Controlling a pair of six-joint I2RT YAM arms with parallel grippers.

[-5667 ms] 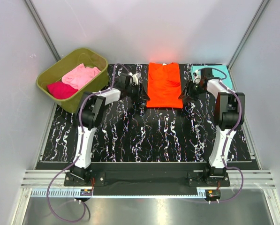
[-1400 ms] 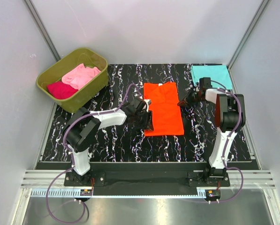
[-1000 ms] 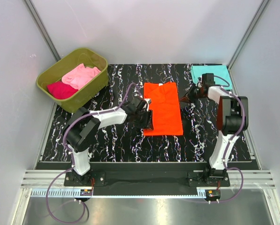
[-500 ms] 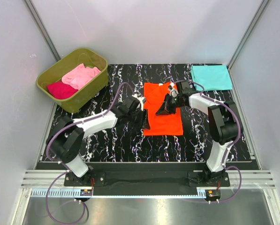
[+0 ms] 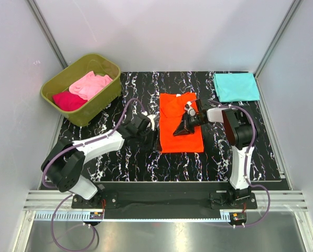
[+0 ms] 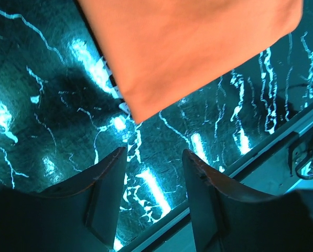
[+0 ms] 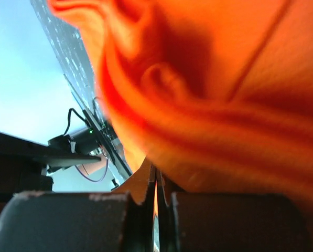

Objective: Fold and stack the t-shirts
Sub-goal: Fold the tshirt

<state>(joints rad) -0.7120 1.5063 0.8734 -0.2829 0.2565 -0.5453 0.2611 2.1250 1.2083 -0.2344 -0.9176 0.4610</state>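
While the left hand [image 5: 155, 138] hovers with its fingers apart over the black, white-veined bench [image 5: 146, 164], just off the near left corner of the folded bright orange cloth t-shirt [image 5: 172, 105], the right hand [image 5: 180, 130] lies on the middle of that shirt, its fingers pressed together with nothing between them. The folded teal t-shirt [image 5: 236, 86] lies flat at the bench's far right corner, well apart from the orange one. The light pink t-shirt [image 5: 90, 84] and the magenta t-shirt [image 5: 68, 101] lie crumpled side by side in the olive-green plastic tub [image 5: 97, 107] at the far left.
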